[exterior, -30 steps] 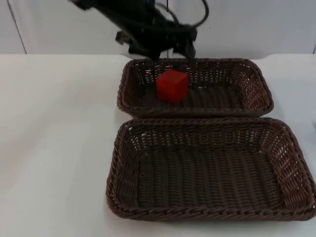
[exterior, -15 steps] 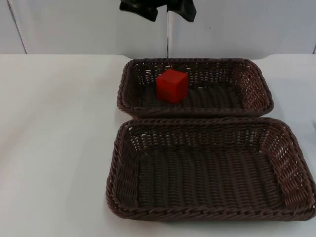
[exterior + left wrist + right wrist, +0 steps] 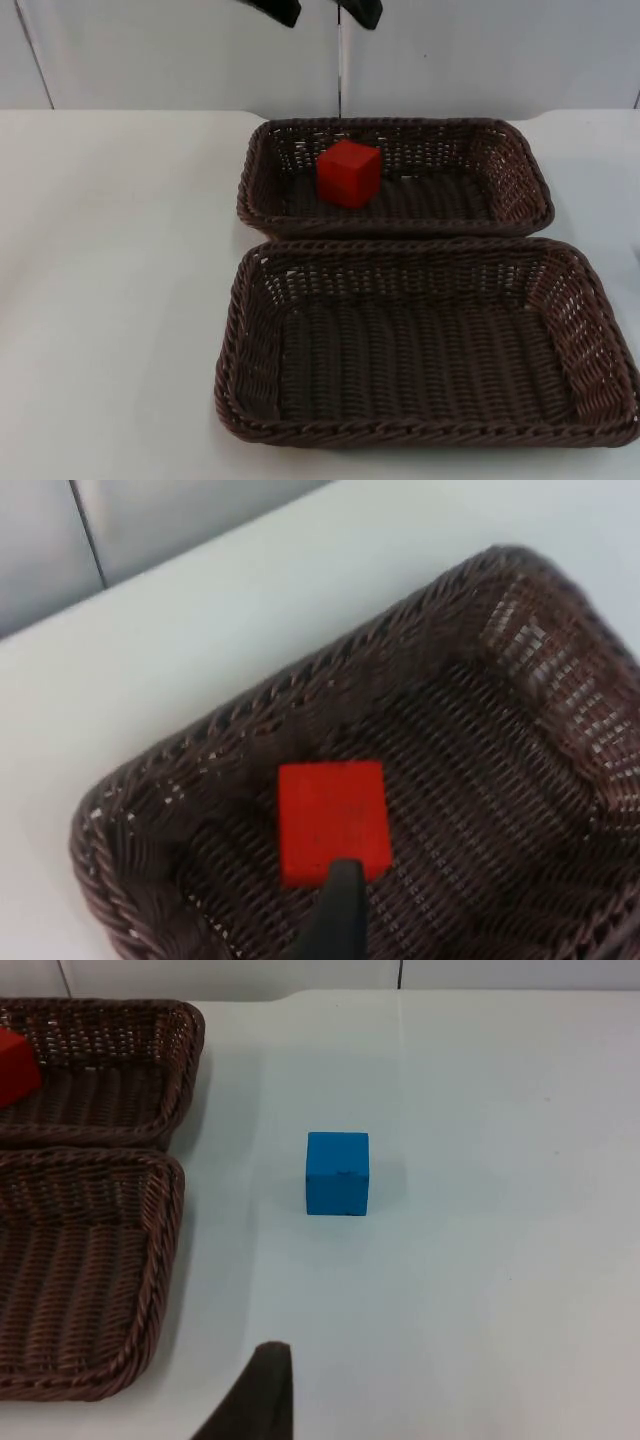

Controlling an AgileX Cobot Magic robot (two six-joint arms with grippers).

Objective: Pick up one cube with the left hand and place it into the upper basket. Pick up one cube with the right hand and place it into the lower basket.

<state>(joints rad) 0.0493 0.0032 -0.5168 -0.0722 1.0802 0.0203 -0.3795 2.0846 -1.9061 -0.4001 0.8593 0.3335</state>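
Note:
A red cube (image 3: 349,173) rests in the left part of the upper wicker basket (image 3: 395,228), free of any gripper. High above that basket's far rim my left gripper (image 3: 322,10) hangs open and holds nothing. From the left wrist the red cube (image 3: 332,820) lies on the basket's floor beyond a black fingertip (image 3: 340,910). The lower basket (image 3: 420,432) holds nothing. A blue cube (image 3: 337,1173) stands on the white table, right of both baskets. My right gripper (image 3: 262,1400) hovers over the table short of it, apart from it.
The two brown baskets stand close together, rim beside rim, in the middle of the table. White table top lies bare left of the baskets (image 3: 110,280) and around the blue cube. The grey partition wall (image 3: 500,50) closes the far side.
My left arm has risen from just behind the upper basket's far rim to the picture's upper edge. The red cube and both baskets have not moved.

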